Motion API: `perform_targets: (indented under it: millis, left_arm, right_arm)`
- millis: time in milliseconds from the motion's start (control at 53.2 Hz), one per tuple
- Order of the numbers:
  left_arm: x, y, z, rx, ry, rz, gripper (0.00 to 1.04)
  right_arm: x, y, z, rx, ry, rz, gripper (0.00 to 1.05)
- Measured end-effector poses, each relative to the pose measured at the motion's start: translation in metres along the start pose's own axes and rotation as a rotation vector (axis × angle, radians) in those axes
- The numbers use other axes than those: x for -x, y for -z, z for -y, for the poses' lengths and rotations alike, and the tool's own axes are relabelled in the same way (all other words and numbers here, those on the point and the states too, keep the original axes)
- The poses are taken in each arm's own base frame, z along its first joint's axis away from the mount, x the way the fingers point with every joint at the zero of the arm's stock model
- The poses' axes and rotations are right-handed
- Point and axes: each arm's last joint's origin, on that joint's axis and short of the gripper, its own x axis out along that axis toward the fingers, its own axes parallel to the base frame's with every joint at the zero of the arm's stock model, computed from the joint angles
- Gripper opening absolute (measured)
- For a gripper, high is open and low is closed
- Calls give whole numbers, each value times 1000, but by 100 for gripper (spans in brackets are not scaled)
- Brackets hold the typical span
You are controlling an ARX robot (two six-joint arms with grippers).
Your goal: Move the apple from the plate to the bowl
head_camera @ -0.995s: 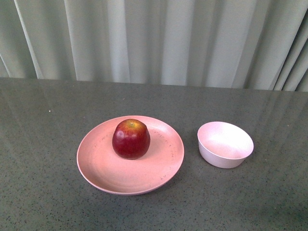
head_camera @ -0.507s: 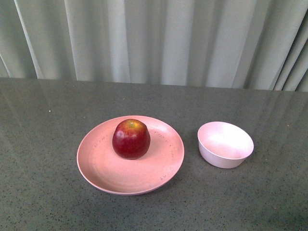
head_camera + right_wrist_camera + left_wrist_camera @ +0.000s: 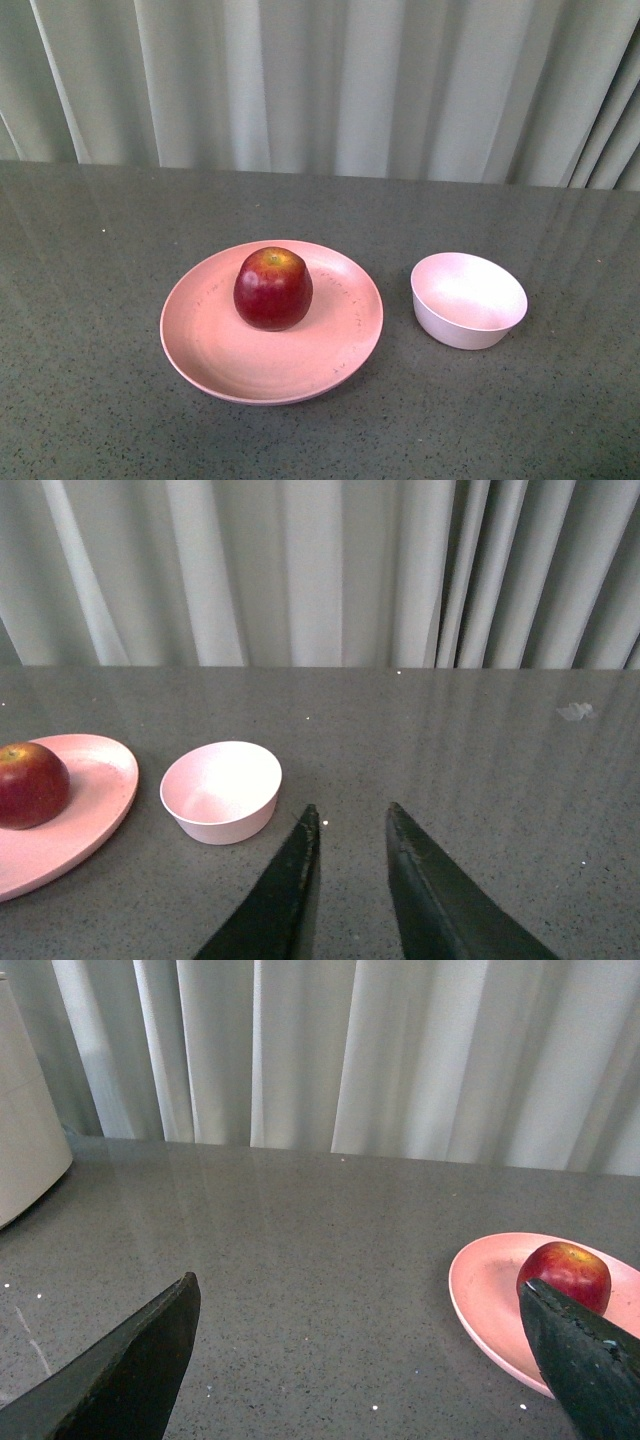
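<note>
The dark red apple (image 3: 272,289) sits upright on the wide salmon-pink plate (image 3: 215,345) in the middle of the grey table. The small pale pink bowl (image 3: 468,299) stands empty just right of the plate. Neither gripper shows in the front view. In the left wrist view my left gripper (image 3: 360,1295) is open and empty over bare table, with the apple (image 3: 566,1272) and plate (image 3: 485,1295) beside one finger. In the right wrist view my right gripper (image 3: 352,812) is slightly open and empty, close to the bowl (image 3: 221,789); the apple (image 3: 32,784) and plate (image 3: 95,800) lie beyond it.
A pale grey curtain (image 3: 330,85) hangs along the table's far edge. A cream-coloured rounded object (image 3: 25,1150) stands at the edge of the left wrist view. The grey speckled tabletop (image 3: 90,260) spreads around the plate and bowl.
</note>
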Motion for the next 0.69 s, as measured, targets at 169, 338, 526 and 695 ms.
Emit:
perform_targets:
  millis: [169,338,526,695]
  left_arm:
    - [-7,1,9,49,300,-395,96]
    - [-39,-10,23,31,357,-414,96]
    - [-92,-21,45,-9,385,-411,96]
    - [-132,-12,72,-70,438,-469,96]
  right_arm:
    - [0,0,0,0,-1,0,61]
    - [0,0,0,0,0,0,89]
    - [0,0,0,0,0,0,96]
    - [0,0,0,0,0,0,96]
